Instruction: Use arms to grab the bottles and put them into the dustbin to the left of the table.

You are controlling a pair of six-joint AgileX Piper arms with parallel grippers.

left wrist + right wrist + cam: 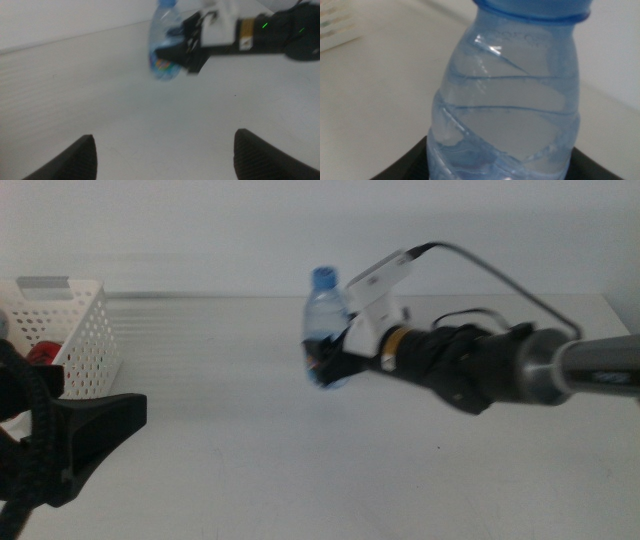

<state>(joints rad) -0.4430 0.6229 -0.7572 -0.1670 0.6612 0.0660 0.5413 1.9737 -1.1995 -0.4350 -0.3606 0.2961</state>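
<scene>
My right gripper (335, 360) pinches the small water bottle (325, 325) around its lower body, holding it upright and lifted over the middle of the white table (330, 470), blue cap (326, 277) uppermost. Seen from my right wrist, the bottle (507, 100) fills the frame, its ribbed clear shoulder rising from between my dark jaws. My right arm (500, 365) reaches in from the right side, a white wrist housing (385, 280) and black cable (500, 275) above it. My left gripper (85, 430) waits high near the table's front left edge, jaws spread wide with only bare tabletop between them. The perforated white dustbin (85, 330) stands at the table's far left, well apart from the bottle, something red (42, 353) showing inside it. My left gripper hovers near the dustbin, between it and the front edge.
</scene>
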